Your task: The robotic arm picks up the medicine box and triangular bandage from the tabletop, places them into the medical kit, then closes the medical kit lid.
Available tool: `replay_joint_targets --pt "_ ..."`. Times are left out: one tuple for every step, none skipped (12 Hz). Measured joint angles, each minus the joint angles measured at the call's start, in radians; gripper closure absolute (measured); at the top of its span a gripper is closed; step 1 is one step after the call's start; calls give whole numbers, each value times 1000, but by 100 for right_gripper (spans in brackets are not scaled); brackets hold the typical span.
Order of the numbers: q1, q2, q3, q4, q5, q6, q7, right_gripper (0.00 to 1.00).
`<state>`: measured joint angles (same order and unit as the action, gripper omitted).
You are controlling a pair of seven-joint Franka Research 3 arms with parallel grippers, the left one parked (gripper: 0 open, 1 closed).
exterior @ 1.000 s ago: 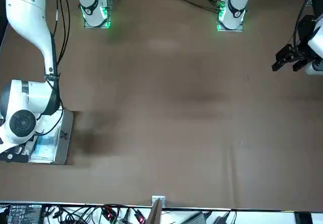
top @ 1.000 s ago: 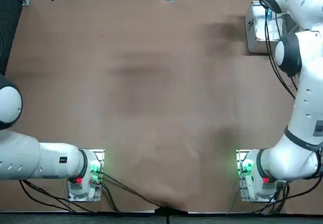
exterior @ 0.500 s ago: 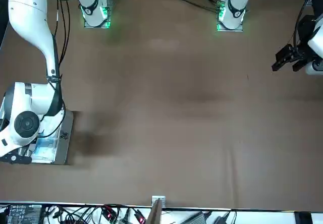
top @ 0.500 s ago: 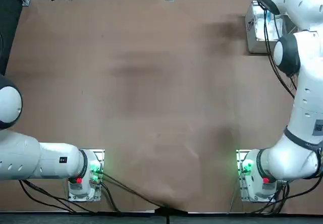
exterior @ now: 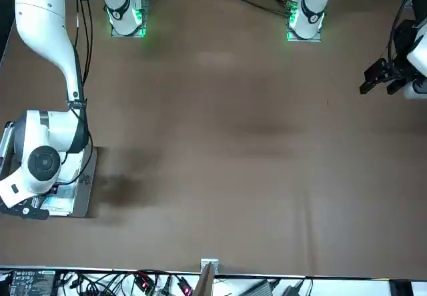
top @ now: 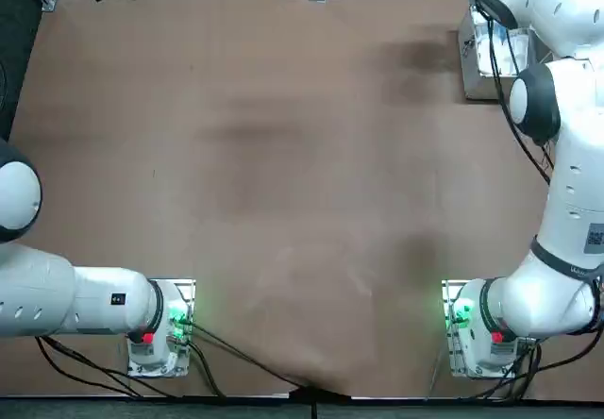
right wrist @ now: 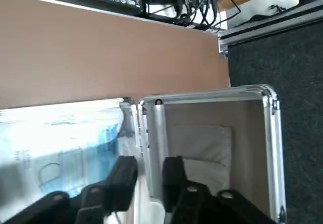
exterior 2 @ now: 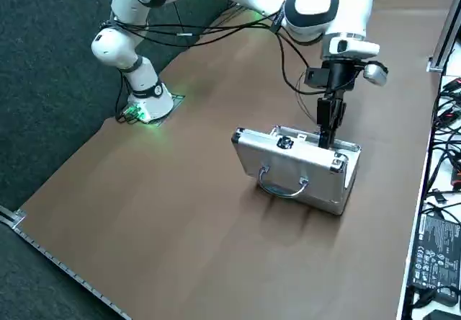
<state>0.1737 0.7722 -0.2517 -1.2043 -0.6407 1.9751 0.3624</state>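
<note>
Moved: white jointed right arm (exterior: 43,63), slightly inboard relative to open silver metal case (exterior 2: 288,165). Black two-finger right gripper (right wrist: 150,163) parted, no hold visible; case's silver inner rim (right wrist: 146,151) lies between fingers, pale soft packet (right wrist: 202,141) inside case.

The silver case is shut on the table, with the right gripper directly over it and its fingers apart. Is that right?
Not quite: the silver case is open, not shut. The right wrist view shows into it, down to a pale packet. The right gripper is over it, fingers apart, as you say.
</note>
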Motion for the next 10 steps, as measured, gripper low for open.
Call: replay_joint_targets --pt "1 0 3 2 6 1 3 62" --pt "2 0 4 6 17 1 4 54" --pt "1 -1 4 12 35 1 4 54" --pt "1 -4 4 16 53 0 4 52" --pt "2 -8 4 20 69 0 4 52" --pt "2 -13 4 27 89 0 4 52" --pt "2 -20 4 33 115 -3 4 49" --pt "4 -37 4 35 153 -24 4 47" --pt "5 -43 4 36 160 -40 4 47" --pt "5 -49 4 37 163 -51 1 49"
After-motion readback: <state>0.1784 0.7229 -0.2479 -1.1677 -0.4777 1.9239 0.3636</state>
